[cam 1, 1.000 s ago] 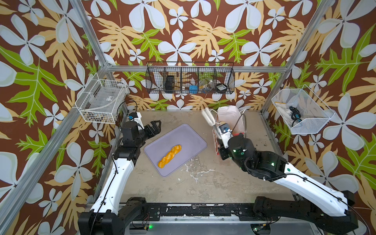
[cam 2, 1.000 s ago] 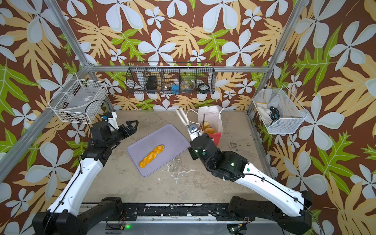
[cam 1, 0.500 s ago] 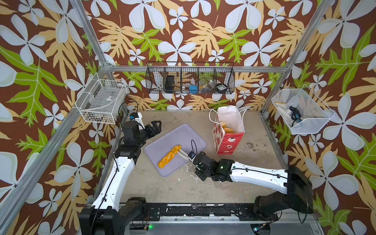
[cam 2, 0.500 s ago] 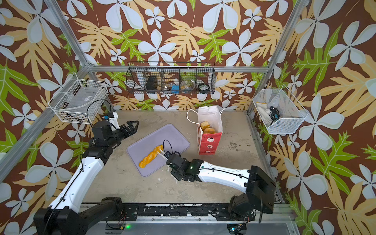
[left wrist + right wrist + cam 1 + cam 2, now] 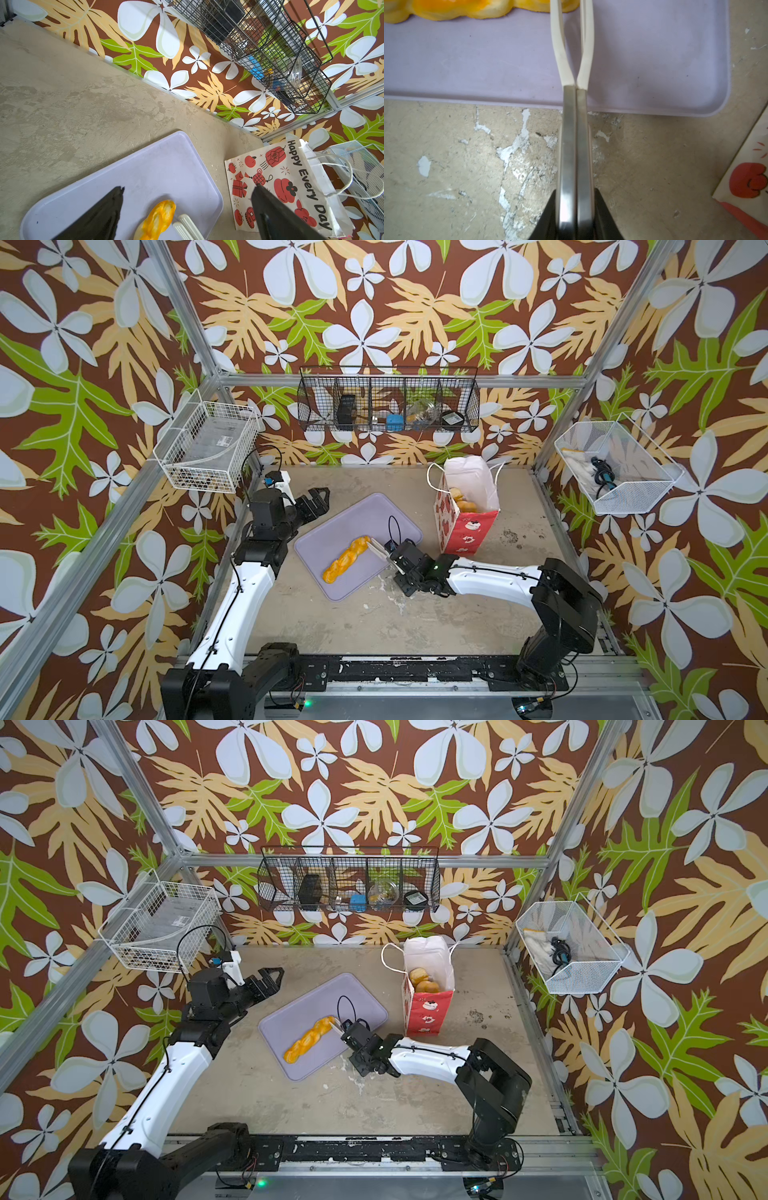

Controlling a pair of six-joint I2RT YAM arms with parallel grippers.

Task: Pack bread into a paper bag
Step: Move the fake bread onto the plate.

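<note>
Sits on a black base rail [image 5: 415, 672], scuffed pale along its top, with a green light [image 5: 307, 702] glowing just below it. Rises from the rail's 2 ends as a left arm [image 5: 232, 605] and a right arm [image 5: 490, 583]: glossy white long links between blocky matt black joints. Carries a thin black cable [image 5: 224, 612] along the left arm's white link. Ends, farthest from the rail, in a black left gripper [image 5: 321, 499] with tapered fingers and a black right gripper [image 5: 399, 562]. Wears a white camera mount [image 5: 282, 483] with a blue part there, plus a green dot [image 5: 435, 567].

Scuffed tabletop [image 5: 374, 622] bears a lavender tray [image 5: 361, 518] and paper bag [image 5: 467, 531] (upright)
</note>
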